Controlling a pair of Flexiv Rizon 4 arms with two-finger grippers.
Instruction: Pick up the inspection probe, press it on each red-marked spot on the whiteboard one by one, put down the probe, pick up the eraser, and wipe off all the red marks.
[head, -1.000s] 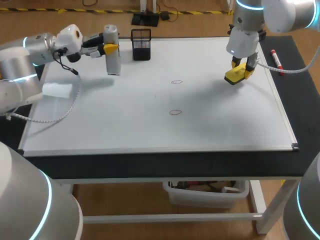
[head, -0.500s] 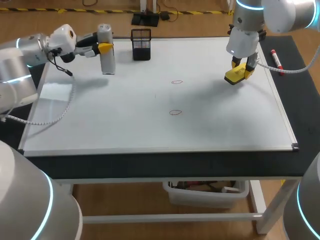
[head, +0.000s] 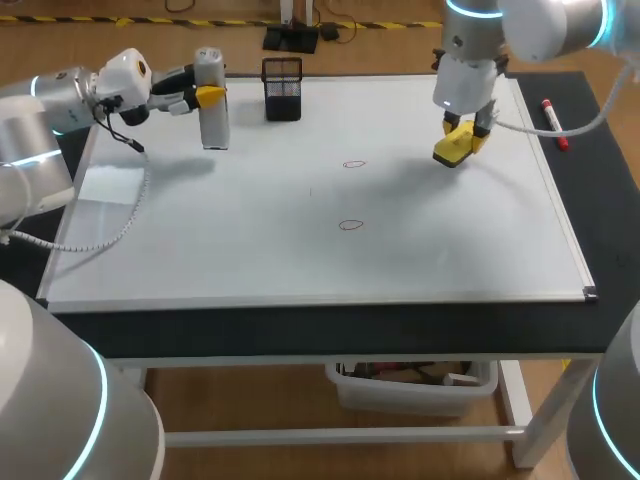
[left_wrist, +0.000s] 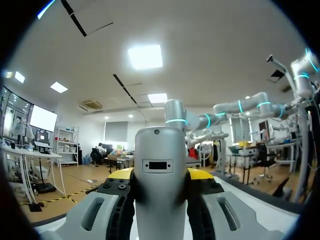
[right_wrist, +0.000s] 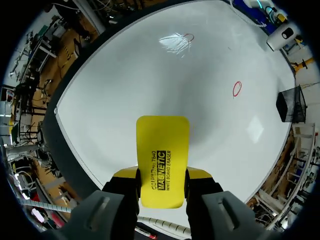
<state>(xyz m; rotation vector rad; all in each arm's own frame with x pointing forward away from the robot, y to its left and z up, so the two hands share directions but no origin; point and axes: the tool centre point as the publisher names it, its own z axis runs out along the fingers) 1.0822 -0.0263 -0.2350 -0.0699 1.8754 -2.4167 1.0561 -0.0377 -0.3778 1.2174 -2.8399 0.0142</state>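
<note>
The left gripper (head: 212, 96) was clamped on the probe (head: 214, 128), a grey cylinder standing upright over the far left part of the whiteboard (head: 300, 260). Whether its foot touched the board could not be told. In the left wrist view the gripper (left_wrist: 160, 181) had one finger on each side of the probe (left_wrist: 159, 150).

The right gripper (head: 460, 135) was closed on the yellow eraser (head: 449, 152), holding it over the far right part of the board. In the right wrist view the eraser (right_wrist: 162, 145) stuck out ahead from between the fingers of the gripper (right_wrist: 162, 182).

Two red marks were on the board: the far mark (head: 354, 164) lay left of the eraser, and the near mark (head: 350, 225) lay closer to the near edge. Both the far mark (right_wrist: 237, 88) and the near mark (right_wrist: 187, 37) showed ahead of the eraser, apart from it.

A black mesh basket (head: 283, 90) stood at the far edge, just right of the probe. A red marker (head: 553, 122) lay on the dark mat to the right of the board.
</note>
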